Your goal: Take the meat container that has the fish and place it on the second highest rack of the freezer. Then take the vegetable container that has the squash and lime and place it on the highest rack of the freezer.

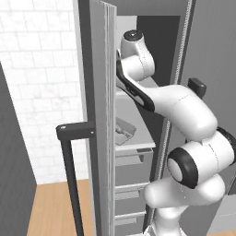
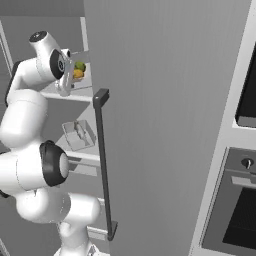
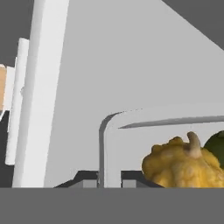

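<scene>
Jaws: pinched shut on the near wall of the veg tray, a thin clear box with round corners.
Gripper: reaching into the freezer, at the front edge of the top rack.
Squash: bumpy, yellow-orange, with a stubby stem, inside the tray.
Lime: round, dark green, just beside the squash.
Fish tray: sitting on the rack below, near its front edge; the fish is too small to make out.
Racks: flat, smooth, pale grey.
Risk: I think the tray could tip off if let go too close to the rack's front edge.
</scene>
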Robot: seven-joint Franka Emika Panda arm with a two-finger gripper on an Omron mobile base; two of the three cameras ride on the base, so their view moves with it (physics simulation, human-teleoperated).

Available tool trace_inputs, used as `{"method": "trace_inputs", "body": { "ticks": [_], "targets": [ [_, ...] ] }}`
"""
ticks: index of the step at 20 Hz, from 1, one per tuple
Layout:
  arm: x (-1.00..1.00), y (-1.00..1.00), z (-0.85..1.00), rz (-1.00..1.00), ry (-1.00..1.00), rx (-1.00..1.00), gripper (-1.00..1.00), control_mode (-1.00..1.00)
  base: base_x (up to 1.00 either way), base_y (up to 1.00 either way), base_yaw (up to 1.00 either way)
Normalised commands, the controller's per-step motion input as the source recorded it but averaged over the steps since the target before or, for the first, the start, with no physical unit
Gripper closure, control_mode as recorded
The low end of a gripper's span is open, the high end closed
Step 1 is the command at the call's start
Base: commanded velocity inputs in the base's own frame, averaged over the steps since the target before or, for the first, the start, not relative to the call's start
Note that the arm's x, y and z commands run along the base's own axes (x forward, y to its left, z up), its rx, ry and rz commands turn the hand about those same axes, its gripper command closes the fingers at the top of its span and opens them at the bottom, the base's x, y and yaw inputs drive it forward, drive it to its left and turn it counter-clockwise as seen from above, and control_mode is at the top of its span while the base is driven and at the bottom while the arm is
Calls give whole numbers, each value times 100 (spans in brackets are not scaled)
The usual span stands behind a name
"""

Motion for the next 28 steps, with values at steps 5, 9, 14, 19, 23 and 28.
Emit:
{"method": "trace_inputs", "body": {
  "ticks": [5, 9, 14, 19, 23, 28],
  "targets": [
    [57, -3, -20, -9, 0, 0, 100, -100, 0, 0, 0],
    [26, -7, -16, -10, -6, 0, -100, -100, 0, 0, 0],
    [-9, -33, -1, -9, -16, 6, -100, -100, 0, 0, 0],
    [-58, -38, 3, -3, -32, 16, -100, -100, 0, 0, 0],
    [-100, -10, 18, -2, -48, 13, -100, -100, 0, 0, 0],
    [-100, 0, 19, 0, -33, 10, -100, -100, 0, 0, 0]
  ]
}}
